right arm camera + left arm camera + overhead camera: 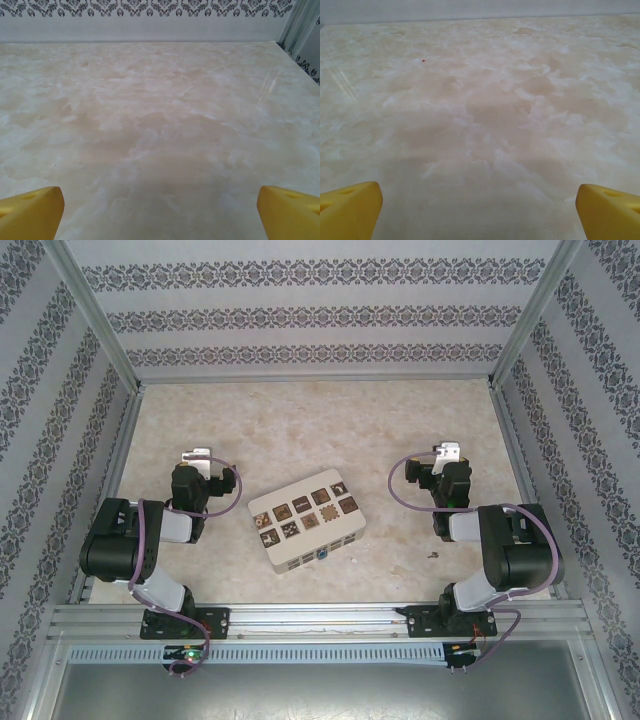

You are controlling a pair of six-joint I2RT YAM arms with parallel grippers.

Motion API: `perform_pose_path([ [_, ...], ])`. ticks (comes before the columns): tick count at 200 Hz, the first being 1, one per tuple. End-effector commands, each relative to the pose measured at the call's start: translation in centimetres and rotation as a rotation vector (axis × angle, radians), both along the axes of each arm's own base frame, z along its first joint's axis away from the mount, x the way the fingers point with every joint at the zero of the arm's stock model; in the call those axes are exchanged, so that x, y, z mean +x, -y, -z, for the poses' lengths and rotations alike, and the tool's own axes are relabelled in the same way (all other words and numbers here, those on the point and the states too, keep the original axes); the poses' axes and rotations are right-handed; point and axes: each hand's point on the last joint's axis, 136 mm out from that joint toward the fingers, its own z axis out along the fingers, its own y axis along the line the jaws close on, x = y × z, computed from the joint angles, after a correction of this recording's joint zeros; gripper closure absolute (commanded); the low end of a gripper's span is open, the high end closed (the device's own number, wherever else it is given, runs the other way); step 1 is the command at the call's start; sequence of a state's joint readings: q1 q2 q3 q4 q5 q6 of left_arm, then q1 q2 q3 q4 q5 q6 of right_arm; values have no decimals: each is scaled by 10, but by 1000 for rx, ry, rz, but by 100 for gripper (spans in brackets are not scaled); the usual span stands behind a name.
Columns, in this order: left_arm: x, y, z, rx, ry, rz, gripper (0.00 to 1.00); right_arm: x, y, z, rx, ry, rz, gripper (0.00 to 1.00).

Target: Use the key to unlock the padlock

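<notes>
Flanking white box (306, 519), left end effector (479, 202), right end effector (160, 202), parted.

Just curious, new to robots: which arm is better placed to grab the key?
Right, probably: the key lies close by that arm, far from the left one; right pincer is open.

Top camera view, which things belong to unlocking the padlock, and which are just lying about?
For the job:
- padlock, a blue speck at the near side of the white box
- key, a dark speck on the table, right of the box

Lying about:
- white box, topped with brown tiles; whether the padlock is fastened to it is too small to tell
</notes>
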State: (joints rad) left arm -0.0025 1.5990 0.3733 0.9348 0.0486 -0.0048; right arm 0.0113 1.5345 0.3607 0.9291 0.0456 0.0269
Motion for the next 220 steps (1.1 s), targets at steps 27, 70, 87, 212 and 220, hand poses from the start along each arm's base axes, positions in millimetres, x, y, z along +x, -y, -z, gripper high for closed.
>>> perform_pose_path([
  [27,6,-6,-10,8,31,-18,1,5,0,-12,7,40,11,1],
  [70,2,-8,-17,4,63,-30,1,3,4,-17,8,51,35,2],
  [87,0,-10,-27,6,64,-44,1,0,5,-24,10,64,40,2],
  [212,-84,18,-112,-494,-240,-119,1,-73,-59,-104,497,-170,-165,2],
  [220,-95,27,-111,-525,-296,-93,1,-78,-68,-105,546,-198,-200,2],
])
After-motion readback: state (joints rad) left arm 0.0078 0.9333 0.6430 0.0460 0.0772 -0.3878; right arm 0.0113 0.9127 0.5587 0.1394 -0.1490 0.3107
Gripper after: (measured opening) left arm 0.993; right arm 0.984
